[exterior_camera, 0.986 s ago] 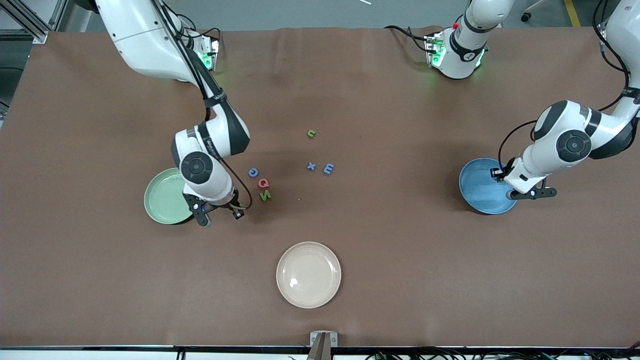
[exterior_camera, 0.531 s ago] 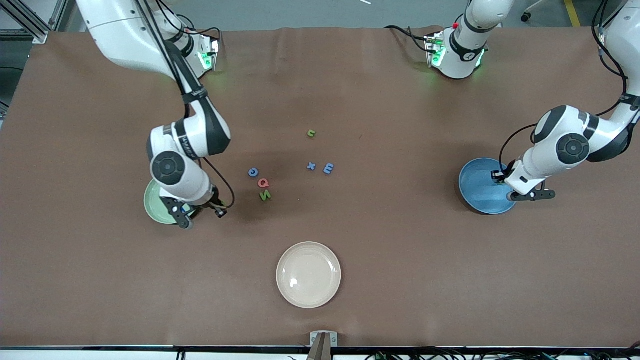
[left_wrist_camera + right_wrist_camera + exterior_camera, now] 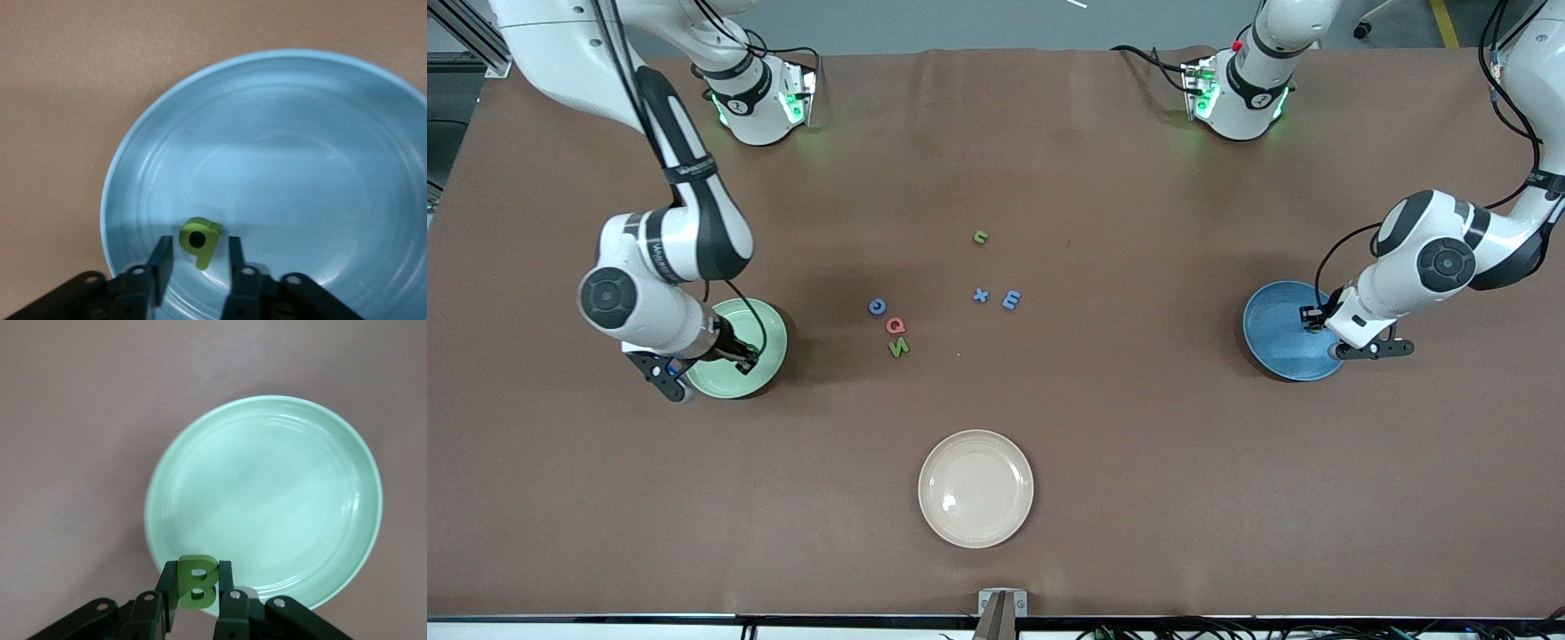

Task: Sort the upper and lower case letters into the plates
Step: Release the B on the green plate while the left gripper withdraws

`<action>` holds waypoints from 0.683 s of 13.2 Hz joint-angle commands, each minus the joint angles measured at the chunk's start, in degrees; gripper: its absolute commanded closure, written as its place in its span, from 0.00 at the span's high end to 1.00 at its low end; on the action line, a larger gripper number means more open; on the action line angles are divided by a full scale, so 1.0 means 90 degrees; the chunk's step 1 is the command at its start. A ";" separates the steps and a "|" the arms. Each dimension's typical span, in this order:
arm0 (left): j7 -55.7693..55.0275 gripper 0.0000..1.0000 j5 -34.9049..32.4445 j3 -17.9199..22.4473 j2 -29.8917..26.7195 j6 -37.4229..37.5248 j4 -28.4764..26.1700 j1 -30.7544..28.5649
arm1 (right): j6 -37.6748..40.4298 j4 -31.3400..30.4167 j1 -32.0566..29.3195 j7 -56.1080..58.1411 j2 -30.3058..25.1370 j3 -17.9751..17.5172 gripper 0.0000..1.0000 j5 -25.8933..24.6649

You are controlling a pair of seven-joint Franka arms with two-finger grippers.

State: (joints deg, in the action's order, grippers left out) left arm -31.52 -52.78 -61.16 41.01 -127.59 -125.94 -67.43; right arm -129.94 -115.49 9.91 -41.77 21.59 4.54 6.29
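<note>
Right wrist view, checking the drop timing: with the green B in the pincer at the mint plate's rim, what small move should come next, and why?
Probably carry the green B a little farther in over the mint green plate before opening. The right pincer is shut on the letter right above the plate's rim, so releasing here might land it on the edge or on the table.

Plates: three – one mint green [image 3: 740, 348], one blue [image 3: 1282, 331], one cream-white [image 3: 975, 488].

Toy letters: eight. Six loose on surface: n [image 3: 981, 236], x [image 3: 980, 296], E [image 3: 1011, 300], C [image 3: 878, 307], Q [image 3: 895, 326], N [image 3: 899, 348]. Plus green p [image 3: 200, 240] and green B [image 3: 197, 581].

Arms: two.
</note>
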 commanded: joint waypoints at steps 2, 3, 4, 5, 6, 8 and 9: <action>-0.0149 0.99 0.0266 -0.0847 -0.0210 0.0775 0.0097 -0.0017 | -0.0617 -0.0944 -0.0222 0.0822 -0.0211 -0.0104 0.00 0.0434; -0.0304 0.99 0.0491 -0.1073 -0.0230 0.1019 0.0165 -0.0017 | -0.1017 -0.1208 -0.0222 0.0968 -0.0211 -0.0104 0.00 0.0434; -0.0519 0.99 0.0629 -0.1288 -0.0220 0.1157 0.0175 0.0002 | -0.1224 -0.1326 -0.0232 0.1085 -0.0211 -0.0104 0.00 0.0434; -0.0704 0.99 0.0707 -0.1435 -0.0201 0.1159 0.0166 0.0031 | -0.1284 -0.1386 -0.0271 0.1173 -0.0182 -0.0104 0.00 0.0424; -0.0977 0.99 0.0776 -0.1533 -0.0172 0.1159 0.0146 0.0186 | -0.1294 -0.1415 -0.0329 0.1271 -0.0172 -0.0104 0.00 0.0434; -0.1621 0.99 0.1010 -0.1554 -0.0171 0.1159 0.0146 0.0780 | -0.1401 -0.1571 -0.0398 0.1437 -0.0162 -0.0104 0.01 0.0434; -0.1972 0.99 0.1069 -0.1554 -0.0171 0.1159 0.0165 0.1122 | -0.1450 -0.1630 -0.0398 0.1438 -0.0162 -0.0104 0.01 0.0434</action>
State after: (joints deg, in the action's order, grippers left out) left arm -44.11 -44.91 -75.14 40.62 -117.95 -124.58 -62.47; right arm -141.39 -127.54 7.69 -30.92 21.60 4.35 9.01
